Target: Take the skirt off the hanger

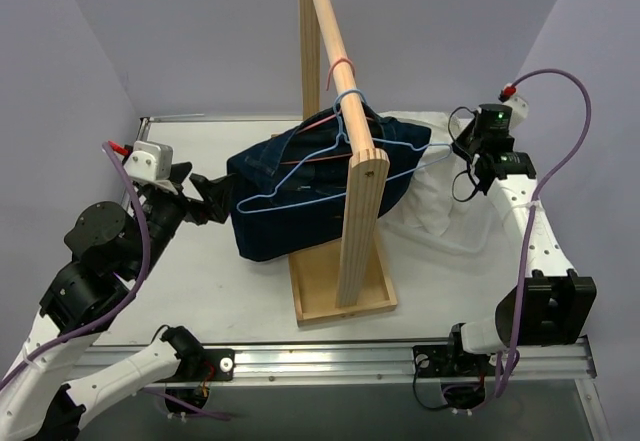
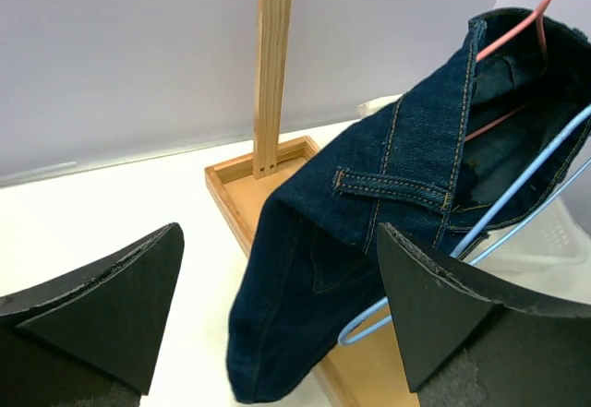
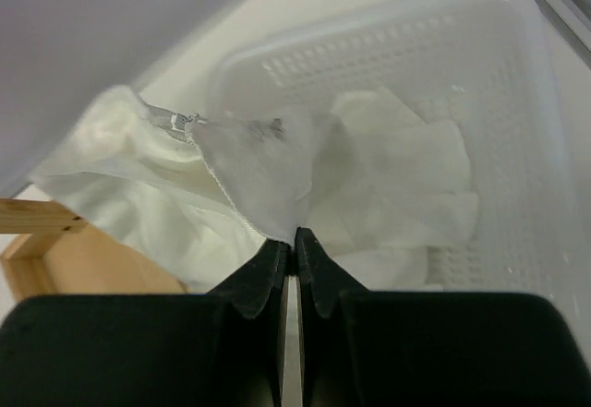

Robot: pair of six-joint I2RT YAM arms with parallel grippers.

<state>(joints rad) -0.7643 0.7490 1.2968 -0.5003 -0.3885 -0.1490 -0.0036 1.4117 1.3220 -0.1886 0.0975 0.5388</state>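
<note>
A white skirt point(image 1: 425, 201) point(image 3: 249, 172) with a small zip drapes from my right gripper, off the wooden rack, down toward a white basket. My right gripper point(image 3: 295, 233) point(image 1: 468, 173) is shut on an edge of its fabric, above the basket. My left gripper point(image 1: 215, 201) point(image 2: 279, 230) is wide open with nothing between its fingers. It points at the left end of a dark denim garment point(image 1: 300, 191) point(image 2: 388, 232) and does not touch it.
The denim garment hangs on a red hanger, with an empty blue hanger in front of it. The wooden rack point(image 1: 360, 221) stands on a tray base point(image 2: 235, 185). The white basket point(image 3: 526, 149) holds more white cloth point(image 3: 406, 176).
</note>
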